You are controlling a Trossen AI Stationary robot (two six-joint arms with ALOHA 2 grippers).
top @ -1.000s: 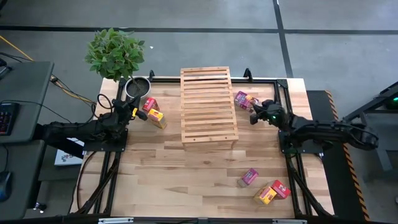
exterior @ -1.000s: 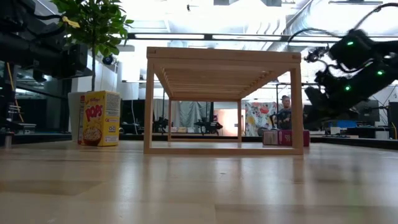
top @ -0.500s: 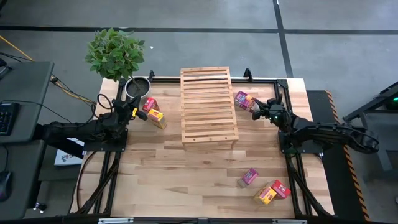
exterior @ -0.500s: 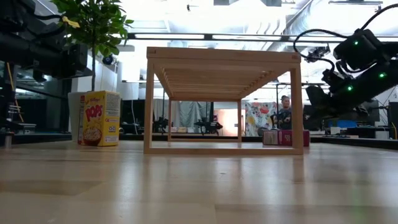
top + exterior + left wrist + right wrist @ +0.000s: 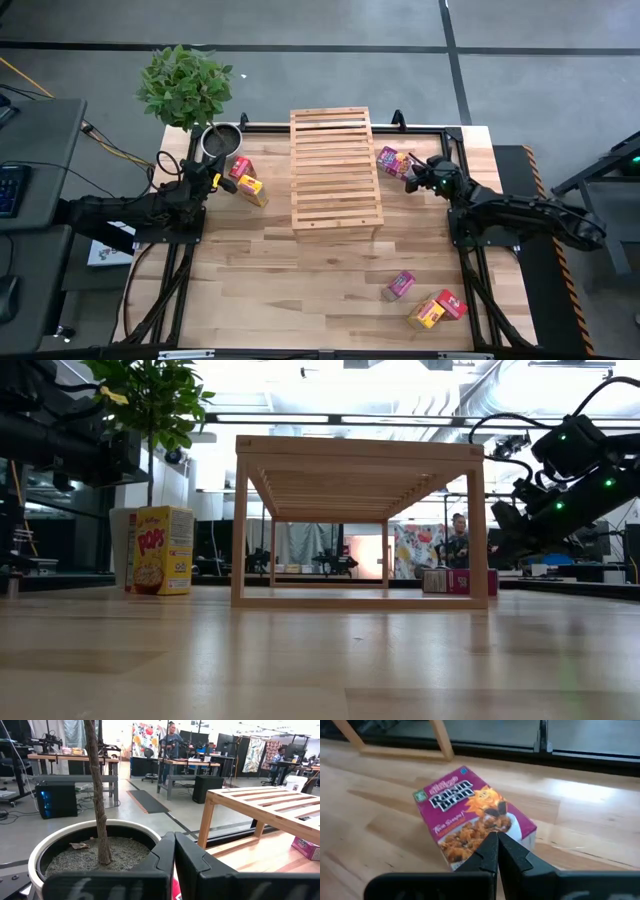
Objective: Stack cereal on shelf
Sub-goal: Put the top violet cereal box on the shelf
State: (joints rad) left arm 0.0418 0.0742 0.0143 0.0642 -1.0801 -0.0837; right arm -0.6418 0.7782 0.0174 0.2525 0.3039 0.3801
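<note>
Shelf (image 5: 336,170) bare, all six cereal boxes on the table. Right gripper (image 5: 496,851) pressed together above the Raisin Bran box (image 5: 472,815). Left gripper (image 5: 174,854) pressed together too, empty.

Wooden table (image 5: 300,270), slatted rack (image 5: 335,170), scattered cereal boxes (image 5: 400,284), potted plant (image 5: 219,142)

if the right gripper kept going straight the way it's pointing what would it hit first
Most likely the pink Raisin Bran box lying flat on the table beside the wooden rack. The right gripper, fingers shut, points right at the box's face, though how much gap remains is hard to judge.
</note>
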